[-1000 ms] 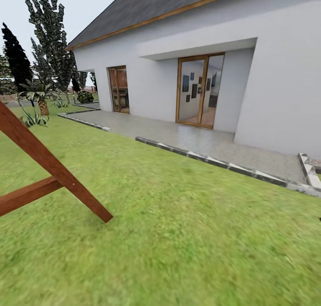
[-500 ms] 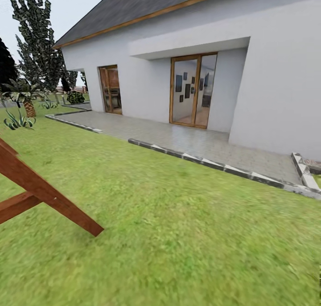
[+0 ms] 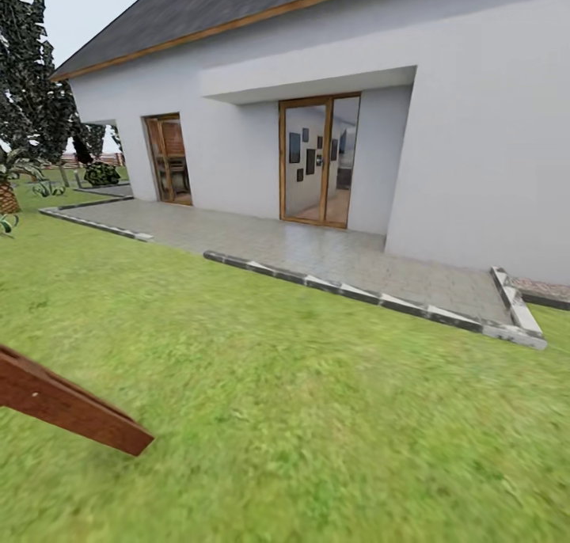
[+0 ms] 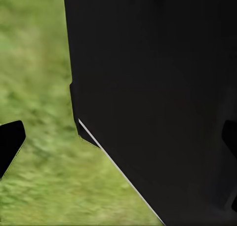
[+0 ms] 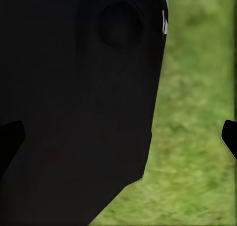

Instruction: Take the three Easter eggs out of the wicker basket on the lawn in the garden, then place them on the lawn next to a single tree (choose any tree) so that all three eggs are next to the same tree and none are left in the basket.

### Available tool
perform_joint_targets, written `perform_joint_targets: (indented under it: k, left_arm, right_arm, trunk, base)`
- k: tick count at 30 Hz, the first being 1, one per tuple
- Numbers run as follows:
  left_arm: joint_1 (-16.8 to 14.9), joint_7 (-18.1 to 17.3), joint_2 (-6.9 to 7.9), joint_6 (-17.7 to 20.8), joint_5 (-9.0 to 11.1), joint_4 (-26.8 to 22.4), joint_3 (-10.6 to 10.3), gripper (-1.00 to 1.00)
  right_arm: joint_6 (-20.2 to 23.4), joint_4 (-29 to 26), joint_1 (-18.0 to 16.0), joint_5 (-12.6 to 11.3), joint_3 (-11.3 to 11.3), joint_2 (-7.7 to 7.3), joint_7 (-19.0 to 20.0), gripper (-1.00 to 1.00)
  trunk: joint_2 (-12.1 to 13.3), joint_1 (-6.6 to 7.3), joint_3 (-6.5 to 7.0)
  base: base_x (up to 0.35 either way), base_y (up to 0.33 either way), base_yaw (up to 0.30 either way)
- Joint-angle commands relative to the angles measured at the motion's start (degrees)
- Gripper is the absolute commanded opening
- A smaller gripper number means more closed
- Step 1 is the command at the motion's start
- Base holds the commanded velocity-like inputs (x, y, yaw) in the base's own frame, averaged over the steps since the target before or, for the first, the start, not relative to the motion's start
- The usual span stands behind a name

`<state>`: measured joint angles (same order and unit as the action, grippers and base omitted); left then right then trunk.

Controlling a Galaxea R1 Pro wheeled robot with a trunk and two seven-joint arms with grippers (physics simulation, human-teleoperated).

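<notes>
I'm looking across the lawn, a wide, flat run of mottled green grass, open ahead and to my right all the way up to the paving. A grey-and-white stone kerb marks the lawn's far edge, running diagonally and turning a corner at the right. Beyond it lies a pale tiled patio, and behind that a white-walled house with a dark grey roof trimmed in wood. Glass doors in a wooden frame sit under an overhang, and a second wooden doorway stands further left.

Down at my lower left a reddish-brown wooden beam slants in, its end resting on the grass. That's the one obstacle close to me. Far left, a tree with dark, blocky foliage rises at the lawn's edge, well apart from me, with a short palm just below it. A dark shrub sits past the patio's far corner.

On the left wrist camera, black robot bodywork blocks most of the frame, blurred grass beside it, a dark fingertip at the edge. The right wrist camera is much the same, with another dark fingertip. I cannot tell whether either claw is apart or together.
</notes>
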<state>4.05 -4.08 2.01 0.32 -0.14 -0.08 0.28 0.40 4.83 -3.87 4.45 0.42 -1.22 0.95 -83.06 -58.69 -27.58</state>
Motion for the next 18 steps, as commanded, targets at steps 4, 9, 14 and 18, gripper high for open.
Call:
perform_joint_targets:
  k: [4, 9, 14, 18]
  left_arm:
    - [0.0, -0.2, 0.01, 0.0, 0.0, 0.0, 0.0, 1.0]
    - [0.0, -0.2, 0.01, 0.0, 0.0, 0.0, 0.1, 1.0]
    - [0.0, -0.2, 0.01, 0.0, 0.0, 0.0, 0.1, 1.0]
    - [0.0, -0.2, 0.01, 0.0, 0.0, 0.0, 0.0, 1.0]
  right_arm:
    - [0.0, 0.1, -0.1, 0.5, 0.0, -0.01, 0.1, 1.0]
    - [0.0, 0.1, -0.1, 0.5, 0.0, -0.01, 0.1, 1.0]
    - [0.0, 0.1, -0.1, 0.5, 0.0, -0.01, 0.1, 1.0]
    - [0.0, 0.1, -0.1, 0.5, 0.0, -0.01, 0.1, 1.0]
  trunk:
    - [0.0, -0.03, -0.04]
    - [0.0, -0.03, -0.04]
    - [0.0, -0.03, -0.04]
    - [0.0, -0.03, -0.04]
  base:
    - [0.333, 0.0, -0.003]
    - [0.333, 0.0, 0.0]
    - [0.333, 0.0, 0.0]
    - [0.333, 0.0, 0.0]
